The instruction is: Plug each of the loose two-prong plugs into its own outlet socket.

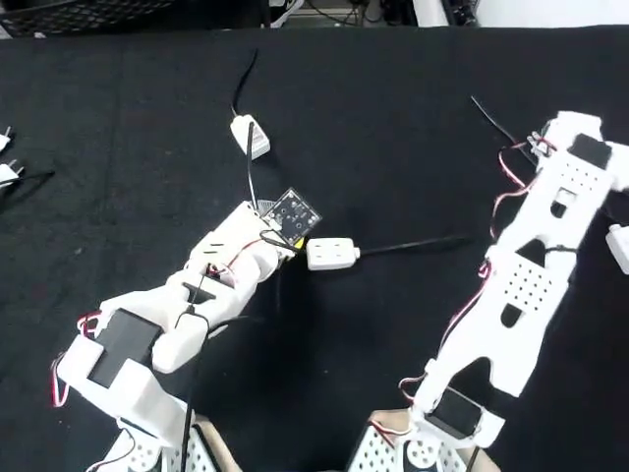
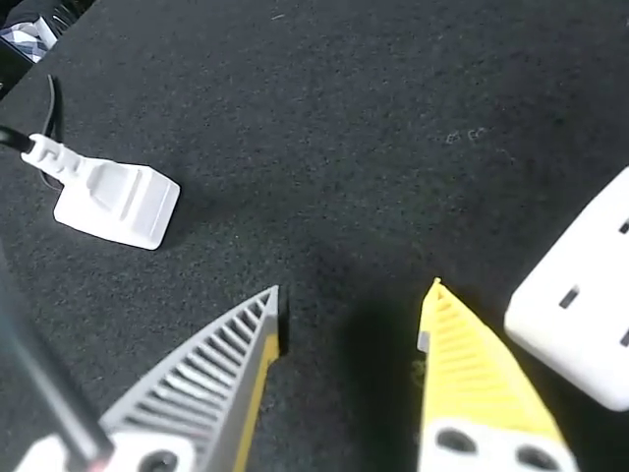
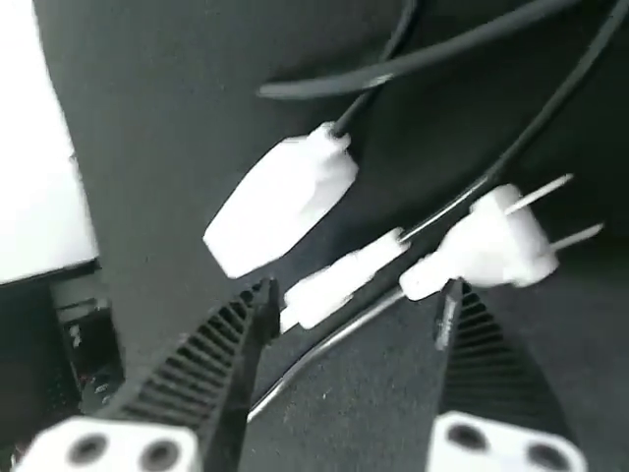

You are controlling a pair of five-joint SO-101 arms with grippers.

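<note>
My left gripper [image 2: 354, 310] is open just above the black cloth, with nothing between its grey finger and its yellow finger. A white outlet socket [image 2: 580, 295] with slots on top lies right beside the yellow finger; in the high view this socket [image 1: 330, 254] is next to the left gripper [image 1: 288, 233]. A second white block [image 2: 116, 202] on a black cord lies farther off. My right gripper [image 3: 354, 300] is open over a loose white two-prong plug [image 3: 491, 241], a white outlet block [image 3: 280, 202] and a thin white connector [image 3: 339, 280].
The socket's black cord [image 1: 413, 244] runs right across the mid table. Two more white plugs [image 1: 6, 172] lie at the left edge. The right arm [image 1: 541, 256] stretches to the far right corner, with a white piece [image 1: 619, 246] beside it.
</note>
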